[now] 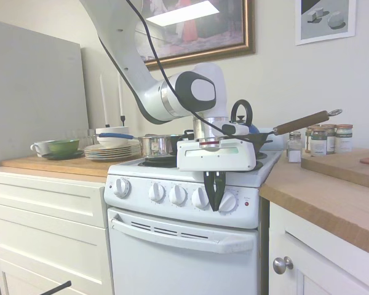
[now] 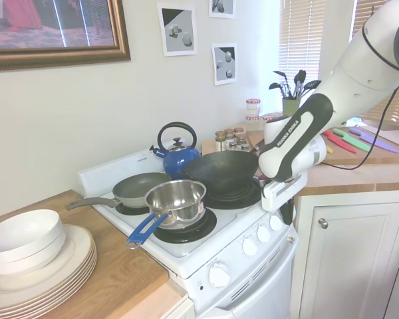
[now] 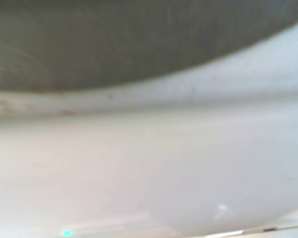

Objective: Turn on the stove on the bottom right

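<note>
The white stove [image 1: 172,246] has five round white knobs in a row on its front panel. The end knob [image 1: 229,201] sits next to a small red light [image 1: 246,203]. My gripper [image 1: 214,207] points straight down in front of the panel, between the fourth knob [image 1: 200,198] and the end knob, partly covering both. Its dark fingers are pressed together with nothing seen between them. From the other side, the gripper [image 2: 287,212] hangs at the stove's [image 2: 253,292] right front corner, just past the fourth knob. The wrist view is a blur of dark pan and white surface.
The burners carry a steel saucepan with a blue handle [image 2: 176,199], a dark wok [image 2: 219,169] with a long handle [image 1: 301,122], a frying pan [image 2: 141,188] and a blue kettle [image 2: 178,156]. Stacked plates and a bowl [image 2: 26,242] sit on the left counter. Spice jars [image 1: 326,138] and a wooden counter [image 1: 332,196] lie right.
</note>
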